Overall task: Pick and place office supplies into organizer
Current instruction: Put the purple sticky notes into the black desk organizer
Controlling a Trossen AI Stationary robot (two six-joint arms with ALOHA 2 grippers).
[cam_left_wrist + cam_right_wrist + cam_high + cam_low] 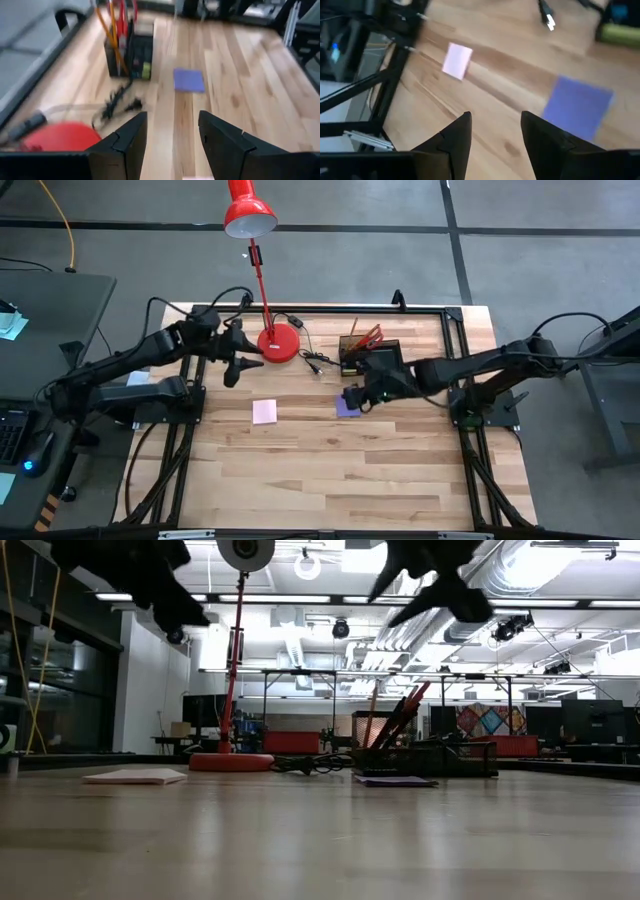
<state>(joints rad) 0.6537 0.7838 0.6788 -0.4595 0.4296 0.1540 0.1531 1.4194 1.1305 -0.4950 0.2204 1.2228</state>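
Right gripper (357,397) hovers fingers apart, empty, over the purple pad (347,408) lying flat on the bench (330,470) beside the organizer (362,352); pink pad (264,412) well apart; left gripper (243,365) — open, empty — near the lamp base (279,343).

Organizer (131,55) contents blurred (top cropped)

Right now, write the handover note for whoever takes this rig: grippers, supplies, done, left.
Left gripper: open, empty, raised near the lamp base.
Right gripper: open, empty, above the purple pad.
Organizer: at the table's far side, already holding red-handled scissors and orange pencils.
Done: those upright items are in.
Left: purple pad lies flat on the table just in front of the organizer; pink pad lies apart, mid-table. Both need placing.
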